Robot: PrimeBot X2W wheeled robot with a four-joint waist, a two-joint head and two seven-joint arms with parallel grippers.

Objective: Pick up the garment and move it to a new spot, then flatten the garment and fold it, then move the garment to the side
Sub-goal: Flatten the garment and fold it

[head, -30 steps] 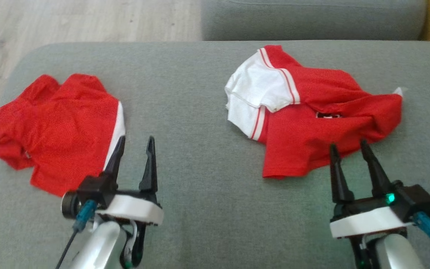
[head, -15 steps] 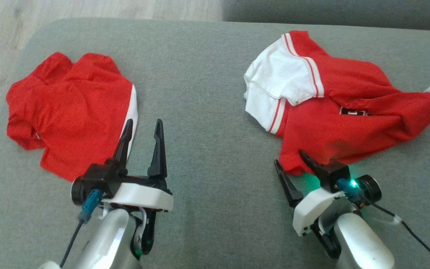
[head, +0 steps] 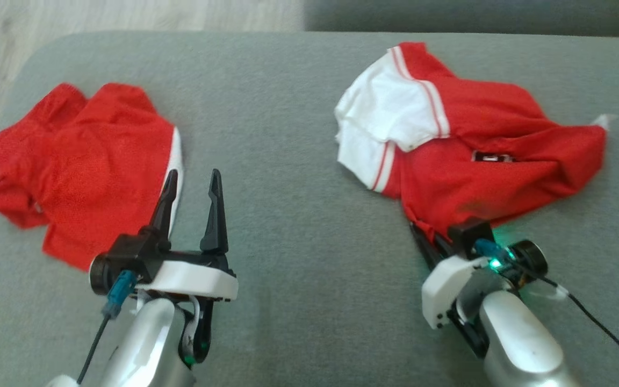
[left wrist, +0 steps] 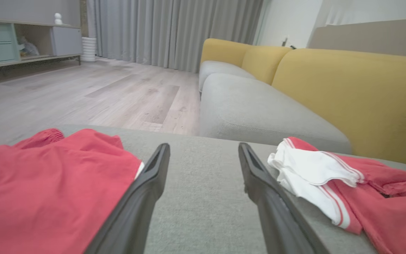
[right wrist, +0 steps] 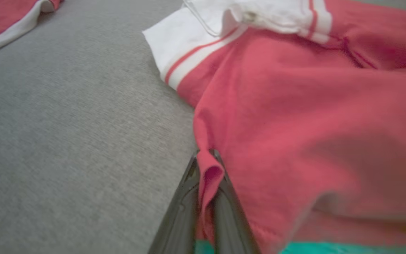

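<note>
The garment (head: pixel 481 145) is a crumpled red shirt with white, red-striped sleeves, lying on the right half of the grey cushion (head: pixel 288 134). My right gripper (head: pixel 418 230) is at its near left corner, shut on a fold of the red hem. In the right wrist view the gripper (right wrist: pixel 205 156) pinches that fold between its two fingers, and the rest of the garment (right wrist: pixel 277 106) spreads out up and to the right. My left gripper (head: pixel 193 174) stands open over bare cushion, just right of the other red cloth. The left wrist view has the gripper (left wrist: pixel 203 148) open and holding nothing.
A second red garment (head: pixel 84 166) with a white edge lies on the cushion's left side, close to my left fingers. Wooden floor (head: pixel 100 13) lies beyond the cushion's far left edge. A grey and yellow sofa (left wrist: pixel 294 88) stands behind.
My right gripper has swung in to the garment's near left corner and shut on the hem. The head camera has shifted a little. The left gripper stays open.
</note>
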